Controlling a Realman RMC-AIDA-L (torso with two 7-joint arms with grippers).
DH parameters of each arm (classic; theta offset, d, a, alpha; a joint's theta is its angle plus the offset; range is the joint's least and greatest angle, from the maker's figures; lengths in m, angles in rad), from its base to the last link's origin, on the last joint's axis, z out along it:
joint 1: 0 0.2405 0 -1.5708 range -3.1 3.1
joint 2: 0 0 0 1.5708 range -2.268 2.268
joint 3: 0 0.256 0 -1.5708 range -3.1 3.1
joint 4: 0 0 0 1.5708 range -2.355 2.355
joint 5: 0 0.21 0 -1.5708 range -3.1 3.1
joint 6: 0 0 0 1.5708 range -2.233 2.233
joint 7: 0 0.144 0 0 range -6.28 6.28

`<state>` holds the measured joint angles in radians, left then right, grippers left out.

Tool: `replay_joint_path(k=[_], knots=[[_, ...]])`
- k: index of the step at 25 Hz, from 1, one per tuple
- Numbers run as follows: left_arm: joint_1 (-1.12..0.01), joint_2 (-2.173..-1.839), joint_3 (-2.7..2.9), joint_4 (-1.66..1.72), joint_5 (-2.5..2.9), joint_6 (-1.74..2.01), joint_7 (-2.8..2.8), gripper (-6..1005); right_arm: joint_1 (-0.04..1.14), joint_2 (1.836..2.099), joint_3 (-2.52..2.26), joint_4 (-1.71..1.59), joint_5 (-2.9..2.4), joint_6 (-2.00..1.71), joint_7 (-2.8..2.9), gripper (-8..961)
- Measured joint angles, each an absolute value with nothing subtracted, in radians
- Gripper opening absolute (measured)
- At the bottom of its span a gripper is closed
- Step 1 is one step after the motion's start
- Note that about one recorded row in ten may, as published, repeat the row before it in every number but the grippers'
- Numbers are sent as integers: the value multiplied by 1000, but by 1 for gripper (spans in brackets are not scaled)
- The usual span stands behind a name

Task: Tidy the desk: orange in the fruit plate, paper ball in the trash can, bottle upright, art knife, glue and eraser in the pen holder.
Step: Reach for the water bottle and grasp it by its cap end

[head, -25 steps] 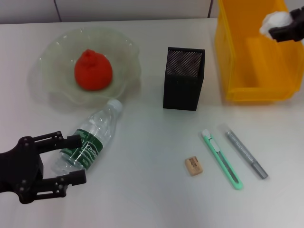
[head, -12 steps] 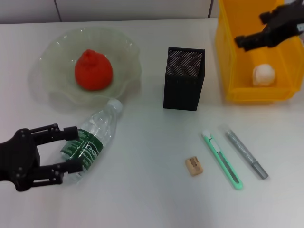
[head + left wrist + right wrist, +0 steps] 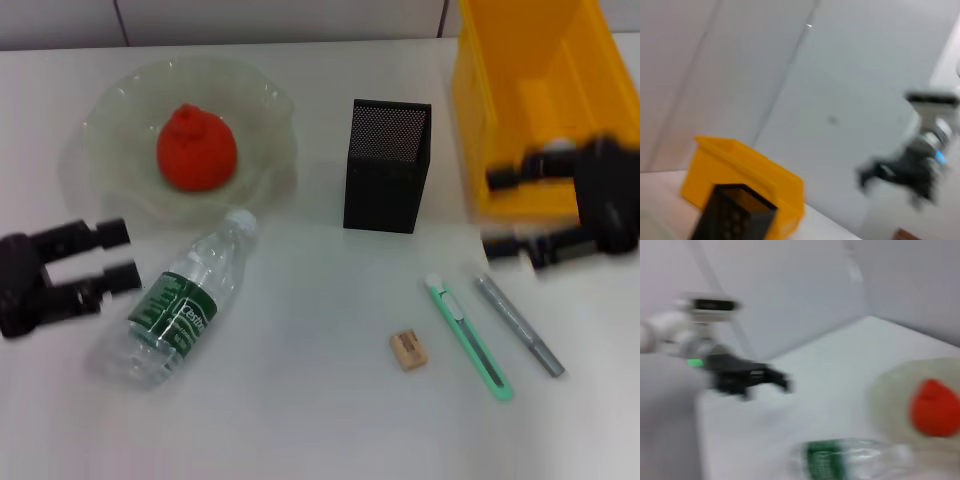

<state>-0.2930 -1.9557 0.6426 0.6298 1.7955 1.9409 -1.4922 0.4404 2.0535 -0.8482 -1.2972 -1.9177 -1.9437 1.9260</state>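
The orange [image 3: 197,148] sits in the fruit plate [image 3: 120,110] at the far left of the white bench [image 3: 300,400]. Just in front of the plate the bottle [image 3: 180,300] lies on its side, its white cap pointing toward the plate. The left hand [image 3: 120,255] hovers just left of the bottle, its two fingers apart and holding nothing.

The black mesh pen holder [image 3: 386,165] stands upright in the middle of the bench. To its right is the yellow trash can [image 3: 480,110]. The right hand [image 3: 503,213] is at the can's near wall, its fingers spread and empty.

On the bench in front of the can lie the eraser [image 3: 408,349], the green art knife [image 3: 468,336] and the grey glue [image 3: 518,325], side by side and apart from one another.
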Motion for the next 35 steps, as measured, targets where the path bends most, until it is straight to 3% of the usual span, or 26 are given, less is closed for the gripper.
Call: replay_joint_path(k=[6, 14, 19, 35], knots=[[-303, -1974, 637, 799, 1832, 1804, -1808, 742, 450, 2006, -844, -875, -1974, -2022, 1531, 843], [-426, -2066, 710, 1241, 2165, 1778, -2306, 741, 451, 2008, -837, -708, -2078, -1855, 1445, 843], [-475, -2064, 894, 1416, 2236, 1773, -2527, 741, 443, 2009, -843, -693, -2079, -1862, 1441, 843], [-487, -2070, 990, 1433, 2266, 1758, -2619, 739, 463, 2010, -845, -689, -2105, -1884, 1430, 843]])
